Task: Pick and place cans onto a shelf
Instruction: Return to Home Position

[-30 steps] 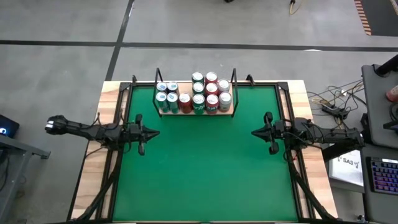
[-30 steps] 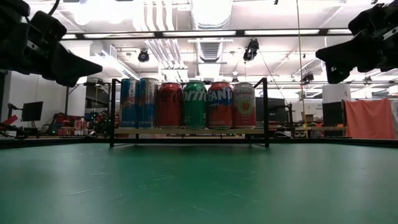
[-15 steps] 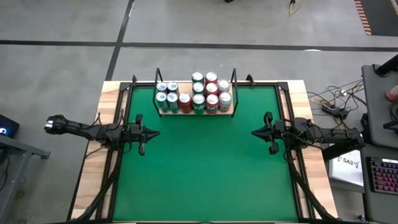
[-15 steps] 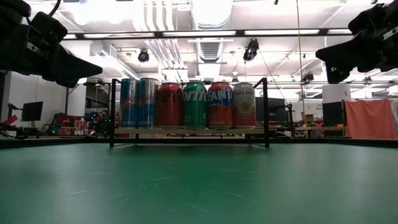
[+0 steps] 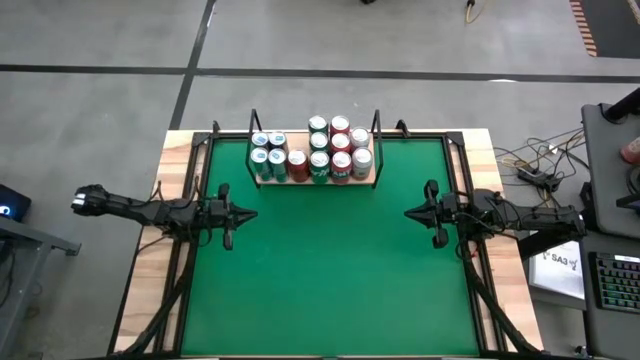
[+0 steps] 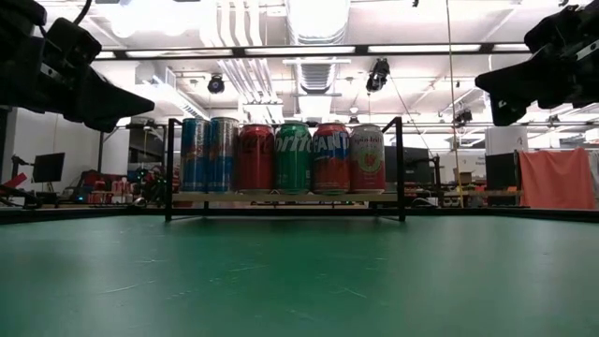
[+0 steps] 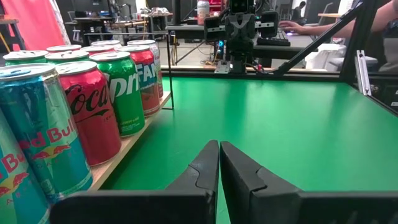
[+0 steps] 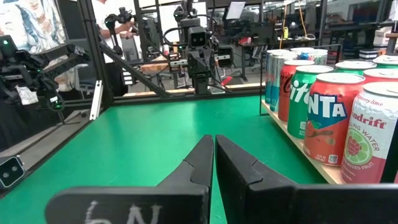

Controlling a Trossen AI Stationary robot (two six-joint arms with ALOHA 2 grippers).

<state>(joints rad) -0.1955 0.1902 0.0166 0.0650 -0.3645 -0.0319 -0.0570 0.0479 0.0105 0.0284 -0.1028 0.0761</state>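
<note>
Several cans (image 5: pixel 315 152) stand upright in rows on the light-wood shelf (image 5: pixel 372 178) at the far middle of the green table; the low view shows a front row of blue, red, green and pale cans (image 6: pixel 281 157) between black wire uprights. My left gripper (image 5: pixel 250 213) hovers shut at the table's left edge, pointing right, nothing in it; its fingers show closed in the left wrist view (image 7: pixel 219 168). My right gripper (image 5: pixel 409 213) hovers shut at the right edge, pointing left, and holds nothing (image 8: pixel 214 163). Both stay well short of the cans.
The green mat (image 5: pixel 320 270) stretches bare between the two arms and toward the near edge. Black frame rails (image 5: pixel 197 200) run along the table's sides. A desk with cables and a keyboard (image 5: pixel 615 285) stands right of the table.
</note>
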